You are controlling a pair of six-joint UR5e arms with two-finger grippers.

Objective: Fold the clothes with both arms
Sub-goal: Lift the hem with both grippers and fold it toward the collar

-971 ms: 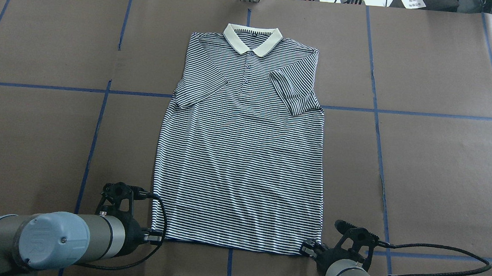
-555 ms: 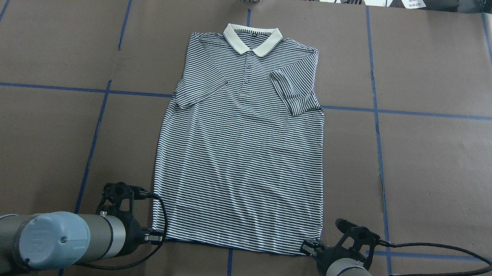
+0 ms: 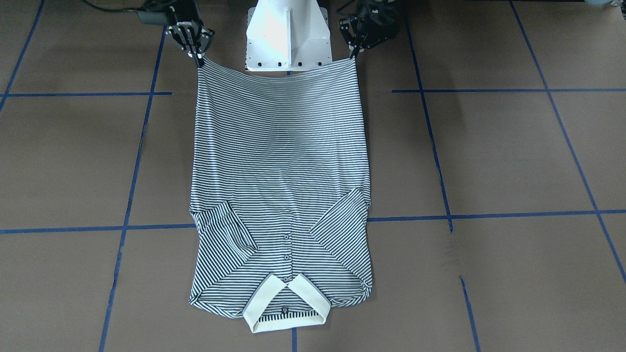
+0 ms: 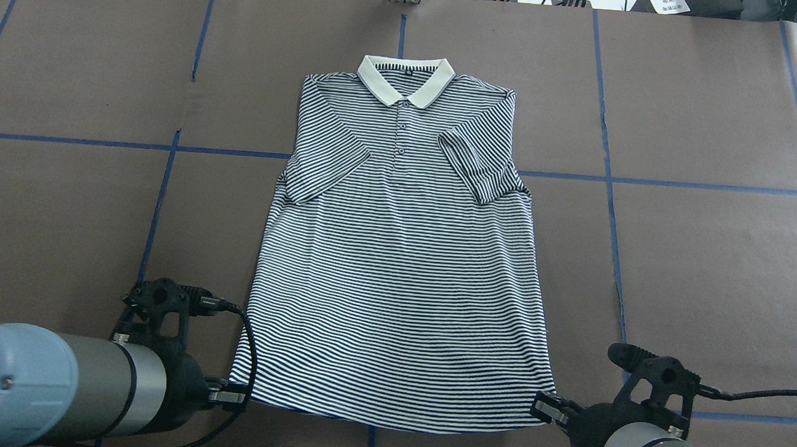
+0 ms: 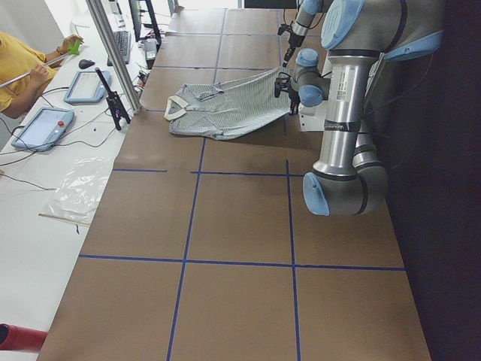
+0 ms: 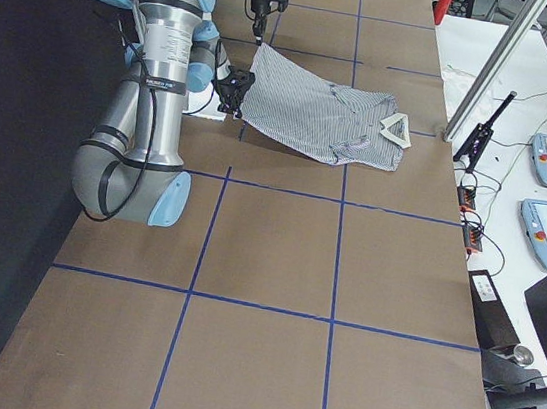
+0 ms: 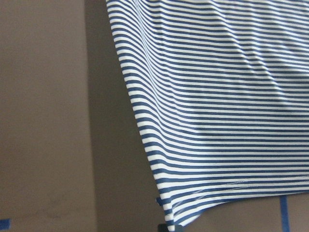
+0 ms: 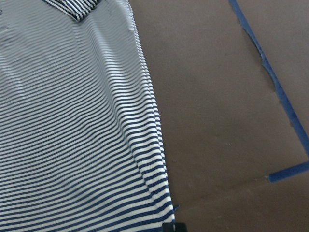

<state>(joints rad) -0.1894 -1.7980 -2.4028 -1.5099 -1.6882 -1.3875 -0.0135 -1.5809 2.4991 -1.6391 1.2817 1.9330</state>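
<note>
Fingers (image 4: 228, 397) of L gripper (image 4: 238, 396) are pinched shut on the left hem corner of the shirt (image 4: 395, 265). R gripper (image 4: 544, 409) is clamped on the right corner the same way. In the side views I see both corners held up off the table (image 4: 704, 273), hem sagging a bit btw them, just in front of the white base (image 3: 288, 34). Past that the body slopes down to the tabletop. Sleeves (image 4: 326, 159) are folded inward over the chest, either side of the placket (image 4: 401, 129). Far end: collar (image 4: 403, 80) lies flat, centred on the blue tape line (image 4: 402, 38).
</note>
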